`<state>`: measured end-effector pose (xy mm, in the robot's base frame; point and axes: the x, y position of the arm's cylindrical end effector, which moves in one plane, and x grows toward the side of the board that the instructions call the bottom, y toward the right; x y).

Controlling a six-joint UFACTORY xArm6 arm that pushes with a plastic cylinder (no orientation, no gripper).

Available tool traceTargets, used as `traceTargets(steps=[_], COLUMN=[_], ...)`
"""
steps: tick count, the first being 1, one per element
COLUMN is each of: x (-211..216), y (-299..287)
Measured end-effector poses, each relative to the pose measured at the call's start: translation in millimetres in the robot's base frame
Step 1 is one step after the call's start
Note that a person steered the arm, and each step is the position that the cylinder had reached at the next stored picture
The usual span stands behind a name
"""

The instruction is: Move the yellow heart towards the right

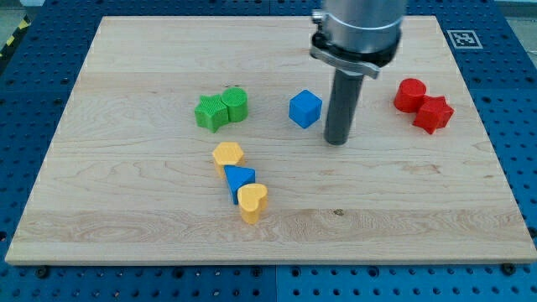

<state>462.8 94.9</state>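
The yellow heart (252, 201) lies on the wooden board (126, 210), left of centre toward the view's bottom. It touches a blue triangle (238, 179) just above it, and a yellow hexagon (227, 155) sits above that. My tip (336, 141) rests on the board well up and to the right of the heart, just right of a blue cube (305, 108). The rod touches no block.
A green star (211, 111) and a green cylinder-like block (236, 103) sit together at upper left of centre. A red cylinder (410, 95) and a red star (433, 114) sit together at the view's right. Blue pegboard (520, 126) surrounds the board.
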Motion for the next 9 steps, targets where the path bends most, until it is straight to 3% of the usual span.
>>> traceTargets(steps=[1,3,4,6,8,9], x=[-26,-56,-60,31,128,156], y=[-2,-99,-97,-33,-33,-42])
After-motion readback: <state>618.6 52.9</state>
